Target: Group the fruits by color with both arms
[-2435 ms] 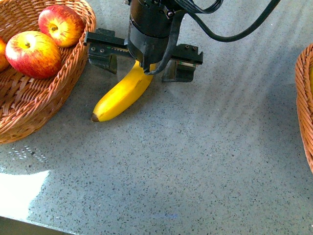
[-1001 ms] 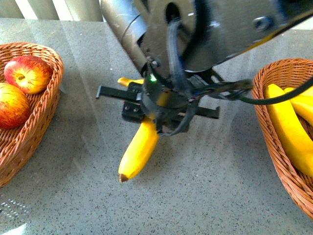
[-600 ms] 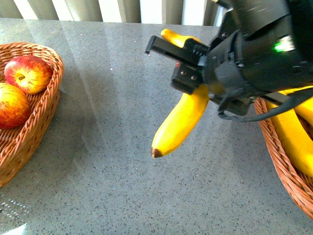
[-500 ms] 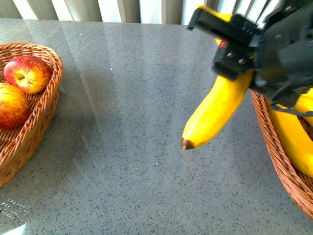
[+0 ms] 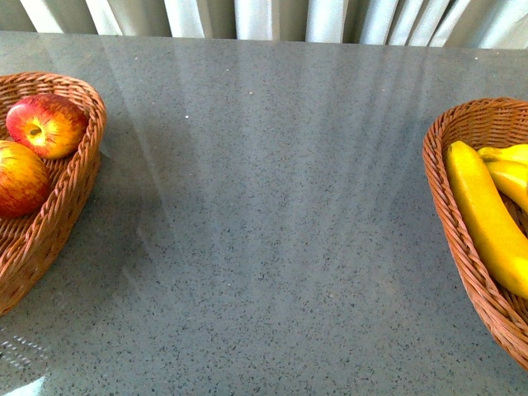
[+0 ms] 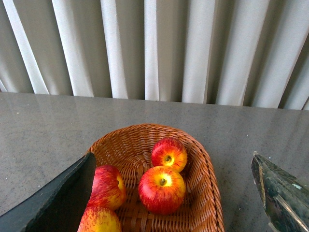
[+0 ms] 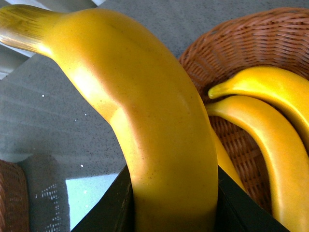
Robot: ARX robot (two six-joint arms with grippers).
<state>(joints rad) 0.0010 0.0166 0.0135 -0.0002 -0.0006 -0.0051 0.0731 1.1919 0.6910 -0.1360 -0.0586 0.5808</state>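
Two wicker baskets sit at opposite ends of the grey speckled counter (image 5: 272,214), and the sorting looks nearly finished. From the robot's left, the apple basket (image 5: 82,177) holds red apples (image 5: 46,124); the left wrist view shows four of them in it, two plainly and two partly behind a jaw. The left gripper (image 6: 176,193) hangs above that basket with its jaws spread wide apart and nothing between them.

On the right, the banana basket (image 5: 450,223) already holds yellow bananas (image 5: 487,223) lying along its length. Neither arm appears in the front view, and the counter between the baskets carries no fruit that I can see. The right wrist view tells the rest: the right gripper (image 7: 174,212) is clamped around a banana (image 7: 145,121), which fills most of that picture, its stem end tilted up and away. Behind it I can see the banana basket's woven wall and three bananas resting inside, so the held fruit seems to be just beside or over the rim; I cannot tell which.

My reading is that the step in hand is delivery of this banana. The next move calls for carrying it fully over the basket, lowering it alongside the others and then opening the jaws, taking care that its long body does not catch on the rim.
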